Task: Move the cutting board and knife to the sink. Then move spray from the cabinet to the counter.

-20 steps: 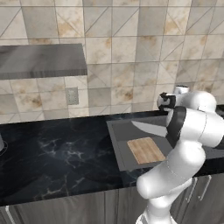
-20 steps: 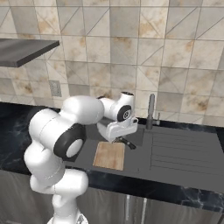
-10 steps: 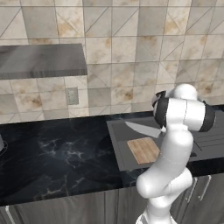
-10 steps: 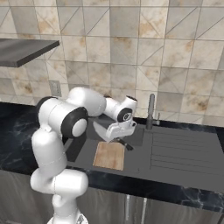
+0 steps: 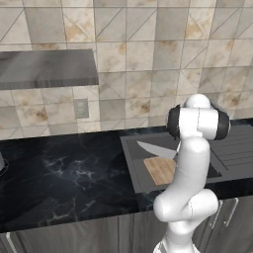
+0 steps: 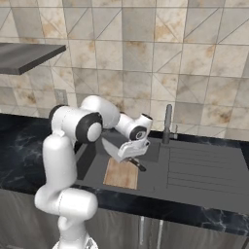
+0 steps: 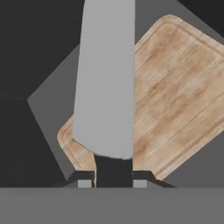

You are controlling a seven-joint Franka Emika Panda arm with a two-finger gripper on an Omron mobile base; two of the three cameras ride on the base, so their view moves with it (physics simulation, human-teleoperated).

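Note:
My gripper (image 6: 134, 159) is shut on the dark handle of the knife (image 7: 105, 78), one fingertip (image 7: 85, 178) on each side of it. The broad grey blade (image 6: 114, 146) points away from the hand and hangs just above the sink (image 6: 151, 171). The light-brown cutting board (image 7: 175, 87) lies flat on the sink's floor (image 7: 54, 98), partly under the blade. In the left base view the blade (image 5: 150, 148) shows beside the board (image 5: 159, 170), with the hand behind my own arm. The cabinet (image 5: 47, 69) hangs at upper left. The spray is out of view.
A curved grey faucet (image 6: 168, 124) stands at the back of the sink, right of the gripper. A ribbed drainboard (image 6: 199, 168) lies to its right. The black counter (image 5: 64, 173) stretches to the left. A wall socket (image 5: 80, 107) sits below the cabinet.
My arm's elbow has swung up and to the left, so the arm now stands more upright. The knife stays in the gripper above the board, a little lower than before.

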